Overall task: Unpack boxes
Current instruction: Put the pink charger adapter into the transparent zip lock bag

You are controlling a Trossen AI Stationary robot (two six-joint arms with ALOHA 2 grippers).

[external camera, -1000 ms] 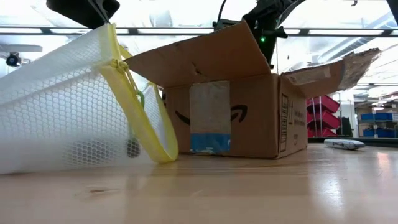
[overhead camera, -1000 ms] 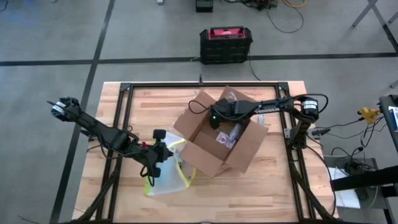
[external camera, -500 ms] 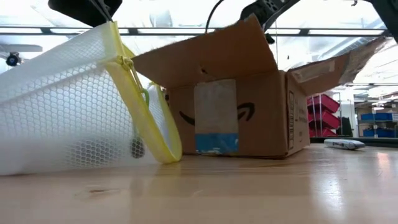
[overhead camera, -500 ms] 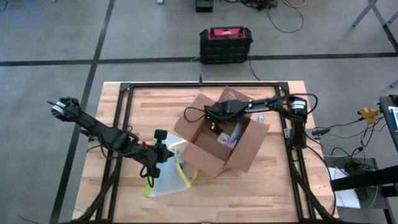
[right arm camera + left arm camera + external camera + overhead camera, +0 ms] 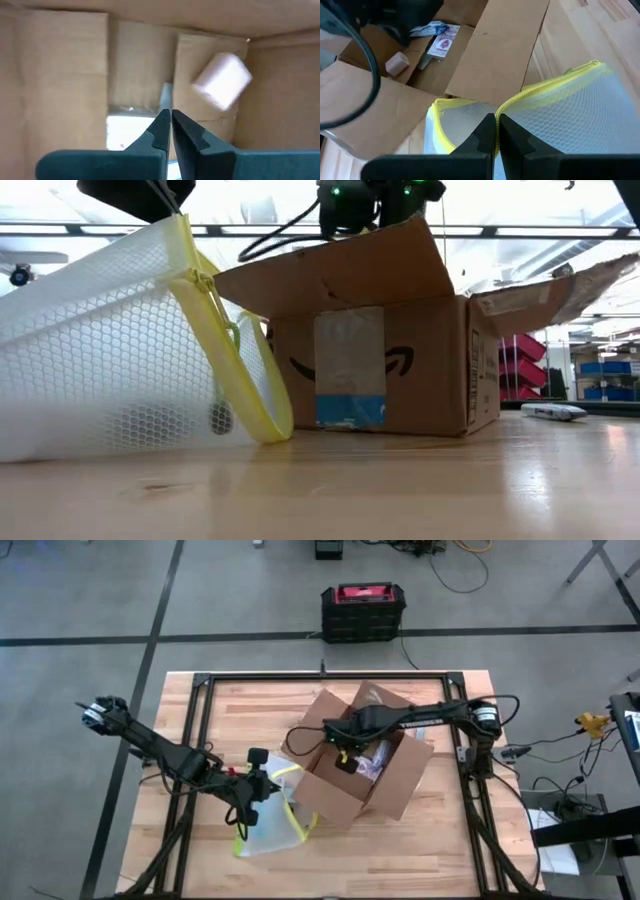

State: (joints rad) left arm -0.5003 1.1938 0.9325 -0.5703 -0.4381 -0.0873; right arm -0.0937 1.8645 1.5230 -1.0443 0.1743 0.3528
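Observation:
The brown cardboard box (image 5: 390, 780) stands open in the middle of the table, flaps spread, a white label on its side (image 5: 350, 365). Inside lie a pale pink block (image 5: 222, 80) and a printed card packet (image 5: 440, 45). My right gripper (image 5: 342, 755) hangs shut over the box's opening, pointing steeply down at its floor (image 5: 170, 115), with nothing between the fingers. My left gripper (image 5: 262, 780) is shut on the clear yellow-edged pouch (image 5: 268, 825), which stands beside the box's left corner. My left gripper pinches the pouch's yellow zipper edge (image 5: 512, 100) between its two fingers. The fingers slant down from the table's left side. That edge is held up while the pouch's bottom (image 5: 120, 445) rests on the table, so its mouth gapes toward the box.
A black and red case (image 5: 363, 612) stands on the floor beyond the far edge. A black metal frame (image 5: 200, 700) runs around the table top. A small white object (image 5: 553, 412) lies on the table right of the box. Bare wood lies along the near edge.
My right gripper has moved from the box's far side toward the table's left and near edges, over the opening. It has risen a little, rolled, and tipped to point more steeply down. The box has shifted slightly on the table.

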